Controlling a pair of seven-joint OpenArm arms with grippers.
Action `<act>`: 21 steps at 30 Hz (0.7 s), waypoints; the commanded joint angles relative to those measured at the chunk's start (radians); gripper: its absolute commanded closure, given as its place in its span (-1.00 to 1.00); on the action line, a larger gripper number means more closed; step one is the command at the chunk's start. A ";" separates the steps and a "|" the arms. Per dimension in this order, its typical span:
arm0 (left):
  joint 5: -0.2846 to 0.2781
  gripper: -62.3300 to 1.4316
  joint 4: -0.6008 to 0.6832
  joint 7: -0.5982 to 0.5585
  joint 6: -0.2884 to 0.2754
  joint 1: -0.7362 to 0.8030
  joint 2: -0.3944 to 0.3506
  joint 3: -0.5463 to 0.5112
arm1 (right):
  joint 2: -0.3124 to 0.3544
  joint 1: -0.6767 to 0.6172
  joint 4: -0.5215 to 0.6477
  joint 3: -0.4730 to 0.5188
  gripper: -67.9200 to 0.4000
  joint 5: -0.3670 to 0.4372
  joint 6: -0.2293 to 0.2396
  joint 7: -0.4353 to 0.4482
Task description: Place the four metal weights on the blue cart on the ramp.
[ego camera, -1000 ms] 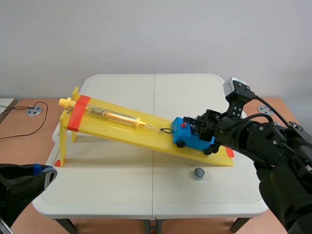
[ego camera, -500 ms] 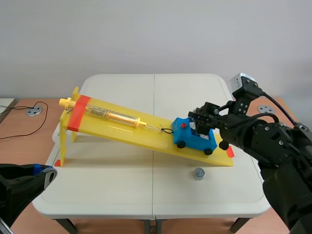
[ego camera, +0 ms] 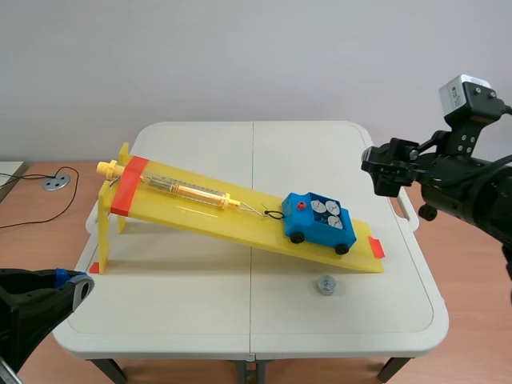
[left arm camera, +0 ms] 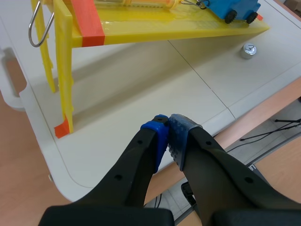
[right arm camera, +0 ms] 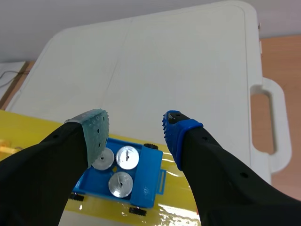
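Right gripper (right arm camera: 134,128): fingers wide apart, empty.
Blue cart (ego camera: 318,224): low on yellow ramp (ego camera: 210,217), three round silver weights (right arm camera: 127,157) inside.
Fourth weight (ego camera: 326,285): alone on table (ego camera: 200,308).

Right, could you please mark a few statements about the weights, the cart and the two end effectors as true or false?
1. Three round metal weights lie in the blue plastic cart. True.
2. All four weights are in the cart. False: a fourth weight lies on the white table, in front of the yellow ramp.
3. The right end effector is shut on a weight. False: it is open and holds nothing.
4. The left end effector is shut on nothing. True.
5. The cart stands on the table beside the ramp. False: it stands on the ramp, near its lower end.
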 commanded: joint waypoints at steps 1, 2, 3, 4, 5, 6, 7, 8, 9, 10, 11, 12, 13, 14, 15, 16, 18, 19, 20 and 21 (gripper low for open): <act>-0.031 0.86 0.032 -0.090 -0.024 -0.022 -0.010 -0.008 | 0.078 0.018 0.157 0.004 0.18 0.093 0.076 0.088; -0.031 0.86 0.032 -0.090 -0.024 -0.022 -0.010 -0.008 | 0.092 -0.001 0.180 0.004 0.18 0.098 0.076 0.082; -0.031 0.86 0.032 -0.090 -0.024 -0.022 -0.010 -0.008 | 0.107 -0.020 0.202 0.004 0.18 0.104 0.076 0.078; -0.031 0.86 0.032 -0.090 -0.024 -0.022 -0.010 -0.008 | 0.122 -0.040 0.224 0.004 0.18 0.107 0.076 0.076; -0.031 0.86 0.032 -0.090 -0.024 -0.022 -0.010 -0.008 | 0.137 -0.062 0.246 0.004 0.18 0.107 0.077 0.075; -0.031 0.86 0.032 -0.090 -0.024 -0.022 -0.010 -0.008 | 0.152 -0.085 0.267 0.004 0.18 0.107 0.079 0.072; -0.031 0.86 0.032 -0.090 -0.024 -0.022 -0.010 -0.008 | 0.166 -0.107 0.289 0.004 0.18 0.107 0.079 0.070; -0.031 0.86 0.032 -0.090 -0.024 -0.022 -0.010 -0.008 | 0.180 -0.130 0.310 0.004 0.18 0.107 0.079 0.068; -0.031 0.86 0.032 -0.090 -0.024 -0.022 -0.010 -0.008 | 0.193 -0.153 0.329 0.006 0.18 0.107 0.079 0.067; -0.031 0.86 0.032 -0.090 -0.024 -0.022 -0.010 -0.008 | 0.204 -0.176 0.347 0.009 0.18 0.107 0.079 0.067; -0.031 0.86 0.032 -0.090 -0.024 -0.022 -0.010 -0.008 | 0.216 -0.198 0.364 0.011 0.18 0.107 0.079 0.064; -0.031 0.86 0.032 -0.090 -0.024 -0.022 -0.010 -0.008 | 0.225 -0.219 0.381 0.014 0.18 0.107 0.079 0.059; -0.031 0.86 0.032 -0.090 -0.024 -0.022 -0.010 -0.008 | 0.235 -0.241 0.396 0.015 0.18 0.107 0.079 0.056; -0.031 0.86 0.032 -0.090 -0.024 -0.022 -0.010 -0.008 | 0.244 -0.262 0.409 0.015 0.18 0.106 0.079 0.052; -0.031 0.86 0.032 -0.090 -0.024 -0.022 -0.010 -0.008 | 0.252 -0.283 0.421 0.016 0.18 0.106 0.079 0.049; -0.031 0.86 0.032 -0.090 -0.024 -0.022 -0.010 -0.008 | 0.256 -0.303 0.433 0.018 0.18 0.106 0.079 0.043; -0.031 0.86 0.032 -0.090 -0.024 -0.022 -0.010 -0.008 | 0.263 -0.341 0.452 0.021 0.18 0.106 0.079 0.037; -0.031 0.86 0.032 -0.090 -0.024 -0.022 -0.010 -0.008 | 0.265 -0.359 0.458 0.021 0.18 0.104 0.079 0.037; -0.031 0.86 0.032 -0.090 -0.024 -0.022 -0.010 -0.008 | 0.264 -0.375 0.462 0.021 0.18 0.102 0.079 0.033; -0.031 0.86 0.032 -0.090 -0.024 -0.022 -0.010 -0.008 | 0.264 -0.388 0.462 0.021 0.18 0.101 0.079 0.031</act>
